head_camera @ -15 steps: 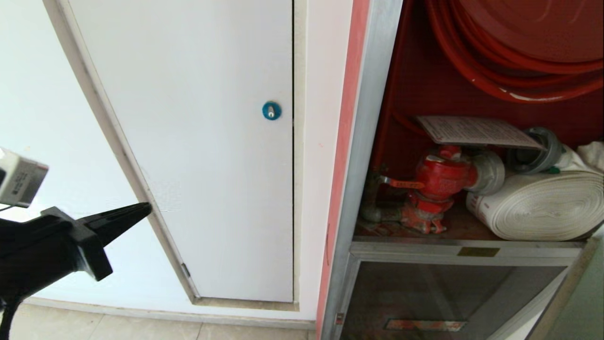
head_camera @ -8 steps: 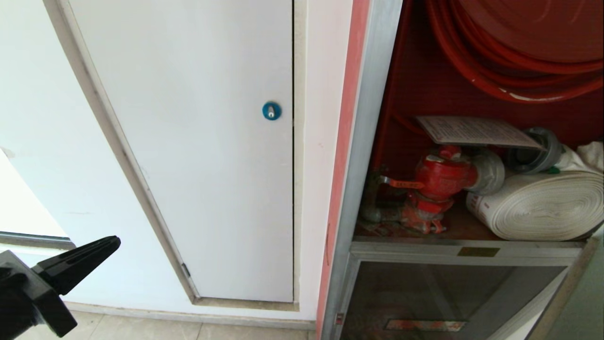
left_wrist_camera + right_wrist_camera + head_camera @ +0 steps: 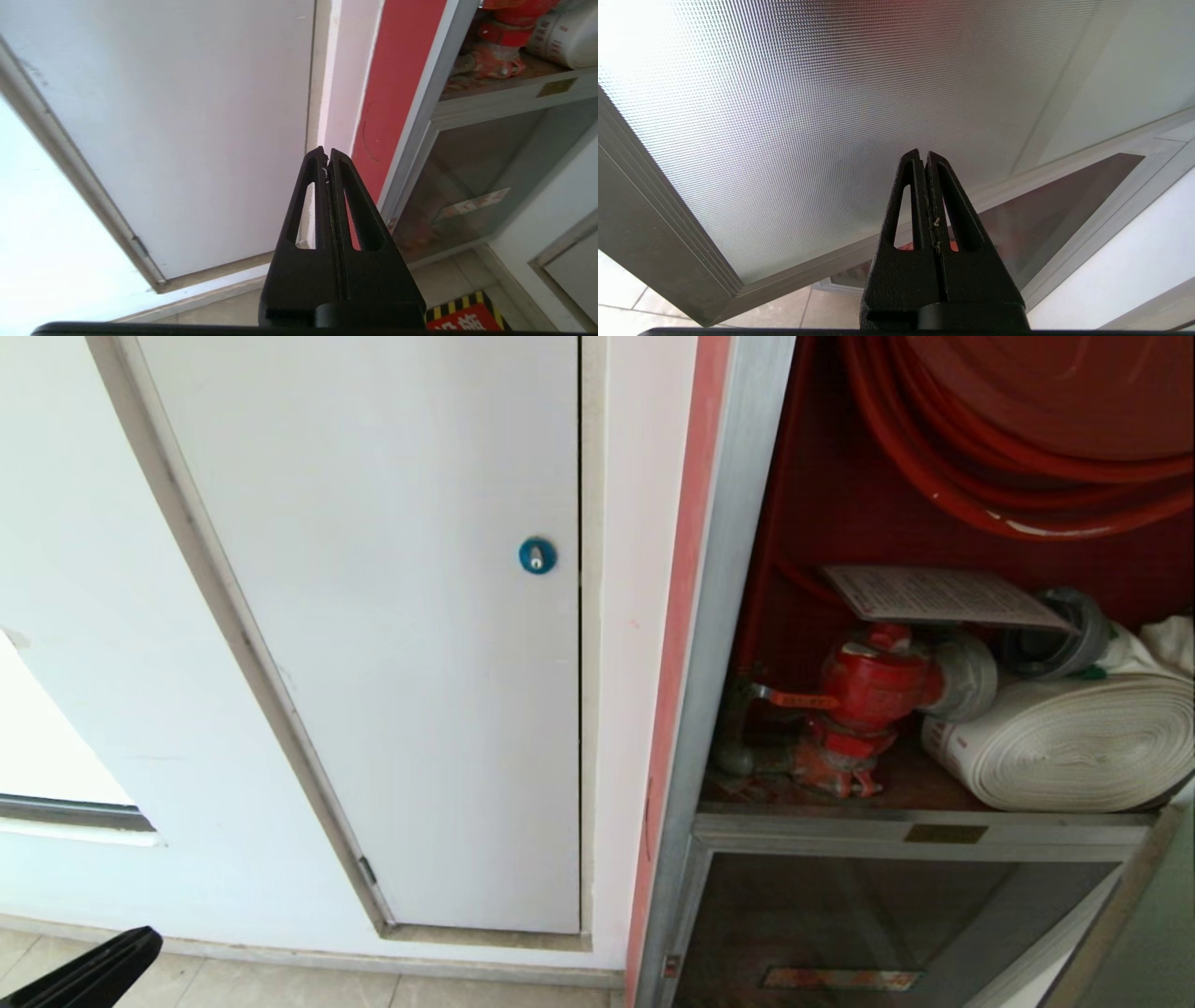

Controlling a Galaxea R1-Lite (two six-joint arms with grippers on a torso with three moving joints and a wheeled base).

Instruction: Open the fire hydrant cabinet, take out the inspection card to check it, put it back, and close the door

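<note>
Operator, your fire hydrant cabinet (image 3: 747, 616) stands open at the 3 o'clock side of the head view. The inspection card (image 3: 943, 595) lies flat on top of the red valve (image 3: 873, 695), with the white rolled hose (image 3: 1064, 742) just beside the valve, toward 4 o'clock. Your left gripper (image 3: 327, 151) sits low at the 7 o'clock corner of the head view, only a fingertip showing there. Its fingers (image 3: 348, 186) are pressed together and carry nothing. The card lies well apart from it, toward 2 o'clock, past the white panel (image 3: 401, 616) with its blue round lock (image 3: 537, 555). Your right gripper (image 3: 924, 154) is likewise clenched and empty, pointing at the textured glass of the door (image 3: 794, 107); no card lies near its jaws.
</note>
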